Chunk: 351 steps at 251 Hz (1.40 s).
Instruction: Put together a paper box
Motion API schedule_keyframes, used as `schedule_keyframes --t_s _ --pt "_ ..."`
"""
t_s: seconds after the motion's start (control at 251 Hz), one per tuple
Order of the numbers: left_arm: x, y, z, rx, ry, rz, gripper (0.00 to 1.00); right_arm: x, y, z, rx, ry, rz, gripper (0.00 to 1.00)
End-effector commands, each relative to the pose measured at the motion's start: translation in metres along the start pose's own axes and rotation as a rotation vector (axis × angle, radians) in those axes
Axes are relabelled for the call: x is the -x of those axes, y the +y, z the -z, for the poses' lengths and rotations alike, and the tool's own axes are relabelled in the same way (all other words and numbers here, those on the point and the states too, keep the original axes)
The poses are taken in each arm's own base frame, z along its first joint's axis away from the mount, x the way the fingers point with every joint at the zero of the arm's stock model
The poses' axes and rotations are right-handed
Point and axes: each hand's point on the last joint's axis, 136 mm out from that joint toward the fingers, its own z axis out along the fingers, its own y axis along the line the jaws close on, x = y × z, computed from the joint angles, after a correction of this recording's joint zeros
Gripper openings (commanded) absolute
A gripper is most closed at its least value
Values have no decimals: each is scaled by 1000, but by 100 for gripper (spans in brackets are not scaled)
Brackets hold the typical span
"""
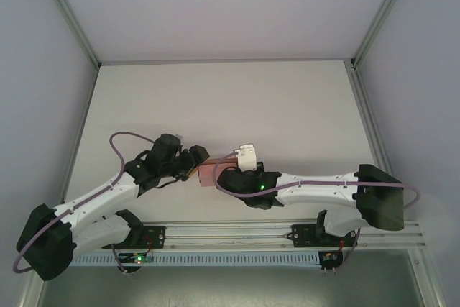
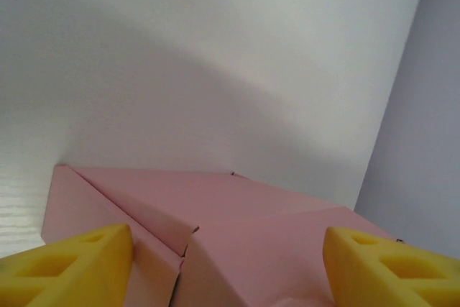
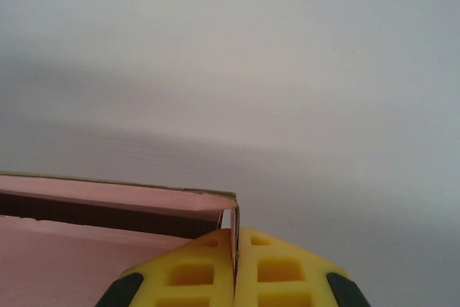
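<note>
I fear the small pink thin-card paper box [image 1: 206, 173], near the middle of the white table's [image 1: 215, 106] near edge, could crease or tear if my right gripper [image 3: 235, 264], pinched shut on one thin wall, pulls while my left gripper [image 2: 226, 246], jaws wide astride it, squeezes, both grippers crowding each other there.

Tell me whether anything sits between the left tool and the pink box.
Nothing visible does. The open left tool straddles the paper box with no other object between them, while the right tool pinches one wall of the box.
</note>
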Motion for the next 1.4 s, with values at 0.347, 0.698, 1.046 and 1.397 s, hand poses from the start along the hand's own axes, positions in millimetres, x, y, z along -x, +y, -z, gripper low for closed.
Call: schedule_keyframes --t_s 0.347,0.698,1.046,1.397 --pt "-14 70 -9 84 -80 50 40 -21 0 8 -10 8 37 11" --pt "-14 86 -11 105 -125 -4 29 -3 21 19 204 -32 -88 39" --pt "-15 66 -8 80 -139 -105 24 20 19 30 327 -60 -290 54" --pt "-15 42 -5 -2 -164 -205 25 4 15 16 323 14 -360 41"
